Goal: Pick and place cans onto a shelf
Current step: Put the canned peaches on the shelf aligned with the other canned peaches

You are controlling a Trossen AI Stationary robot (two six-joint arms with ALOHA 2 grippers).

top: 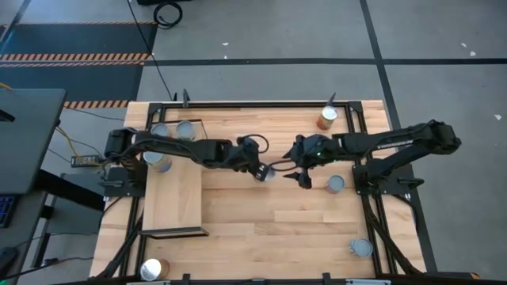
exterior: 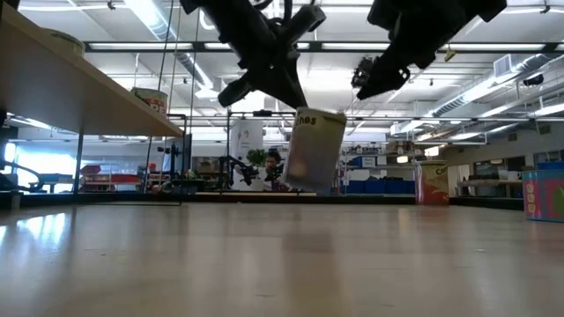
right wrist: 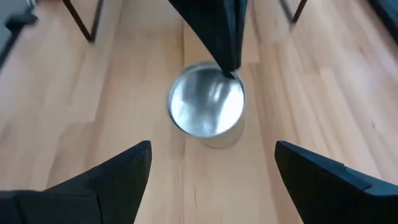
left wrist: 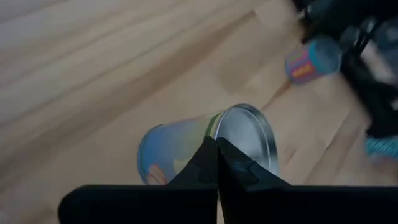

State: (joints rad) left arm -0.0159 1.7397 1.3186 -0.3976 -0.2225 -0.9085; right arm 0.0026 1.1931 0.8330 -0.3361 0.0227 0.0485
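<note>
A can (exterior: 313, 150) with a silver top (right wrist: 207, 107) hangs over the middle of the table. My left gripper (top: 260, 169) is shut on it, reaching in from the table's left. My right gripper (top: 298, 176) stands open just to the can's right, a little higher in the low view (exterior: 370, 77), with nothing between its fingers (right wrist: 118, 180). The shelf (top: 170, 198), a pale board at the table's left, bears three cans (top: 161, 161) at its far end. My left gripper pinches the can's top rim (right wrist: 235, 84) between its two shut fingers (left wrist: 217, 163), only at the edge of the lid. The fingers slant down from the table's left. The can hangs below them, tilted, its bottom (exterior: 304, 183) clear of the table.
Loose cans stand on the table at the far right (top: 326, 119), right of centre (top: 336, 184), near right (top: 361, 248) and near left (top: 154, 269). Black frame rails (top: 372, 206) run along both table sides. Bare tabletop lies near of the grippers.
</note>
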